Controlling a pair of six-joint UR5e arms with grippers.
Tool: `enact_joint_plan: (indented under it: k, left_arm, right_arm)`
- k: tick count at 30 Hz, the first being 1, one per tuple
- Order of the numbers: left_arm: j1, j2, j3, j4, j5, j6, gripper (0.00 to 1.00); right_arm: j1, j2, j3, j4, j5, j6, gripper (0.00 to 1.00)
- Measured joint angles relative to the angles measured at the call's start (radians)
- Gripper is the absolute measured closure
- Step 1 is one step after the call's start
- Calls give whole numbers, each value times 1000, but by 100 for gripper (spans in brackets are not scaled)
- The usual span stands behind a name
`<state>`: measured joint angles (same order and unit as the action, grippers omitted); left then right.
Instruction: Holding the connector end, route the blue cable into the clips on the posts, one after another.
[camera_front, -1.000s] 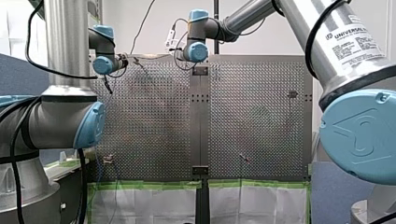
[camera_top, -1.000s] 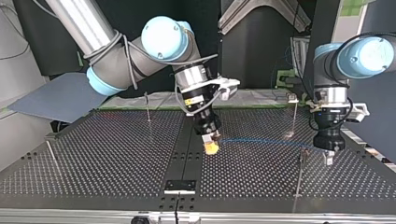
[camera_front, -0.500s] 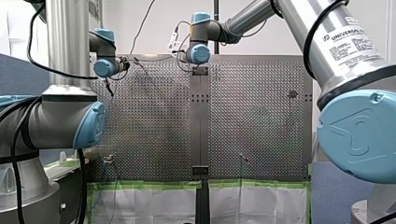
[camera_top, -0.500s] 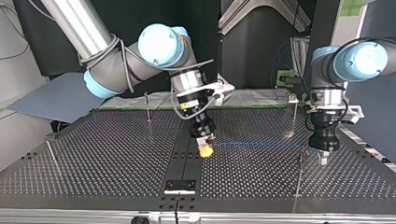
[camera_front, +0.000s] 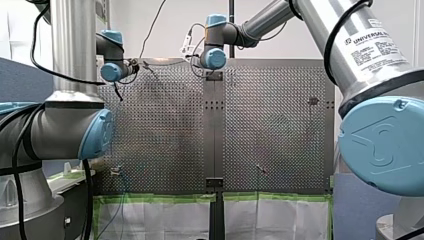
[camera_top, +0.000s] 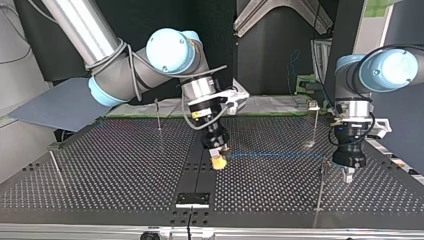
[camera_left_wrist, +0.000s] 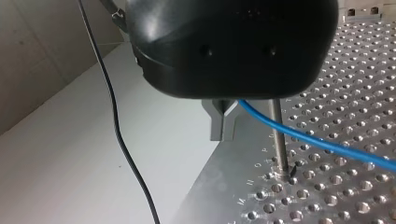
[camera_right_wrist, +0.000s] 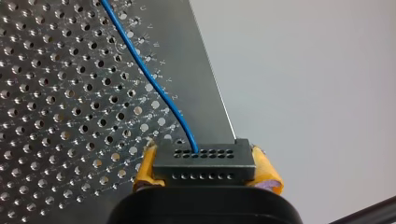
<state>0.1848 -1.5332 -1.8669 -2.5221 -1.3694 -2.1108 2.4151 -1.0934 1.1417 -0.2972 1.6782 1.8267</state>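
In the top view my right gripper (camera_top: 218, 160) hangs over the table's central strip. In the right wrist view it (camera_right_wrist: 206, 175) is shut on the black connector (camera_right_wrist: 205, 158), with a yellow pad (camera_right_wrist: 144, 170) at each end. The blue cable (camera_top: 275, 155) leaves the connector and runs level to a thin post (camera_top: 321, 182) at the top view's right. My left gripper (camera_top: 347, 173) stands just beside that post. In the left wrist view its grey fingers (camera_left_wrist: 222, 122) are pressed together. The cable (camera_left_wrist: 317, 142) passes close beside them and in front of the post (camera_left_wrist: 279, 135); whether it is pinched is hidden.
Other thin posts stand on the perforated table (camera_top: 125, 170): one (camera_top: 316, 125) behind my left gripper, one (camera_top: 158, 114) at the back left, one (camera_top: 54, 167) at the far left edge. A black wire (camera_left_wrist: 121, 140) hangs beside the table in the left wrist view.
My right gripper has carried the connector a little toward the top view's left, drawing the cable along. My left gripper has sunk slightly beside its post.
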Motion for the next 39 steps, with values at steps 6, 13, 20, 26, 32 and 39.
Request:
enact_joint_plan:
  k: [6, 13, 20, 26, 32, 39]
  left_arm:
    - [5, -9, 0, 7, 6, -9, 100]
    - [5, -27, 0, 18, 20, -13, 100]
    - [4, -29, 0, 53, 46, -40, 100]
    - [9, -36, 4, 85, 65, -72, 100]
    - [13, -68, 26, 103, 70, -106, 100]
    - [29, -77, 29, 106, 60, -113, 100]
  right_arm:
    - [-7, 0, -1, -2, 0, 1, 100]
    - [-16, 1, -4, -3, 0, 2, 100]
    - [-25, 2, -11, -3, 1, 2, 100]
    - [-30, 5, -12, -4, 12, 2, 100]
    - [-34, 18, -27, -4, 32, 2, 100]
    - [-38, 38, -54, -2, 48, 2, 100]
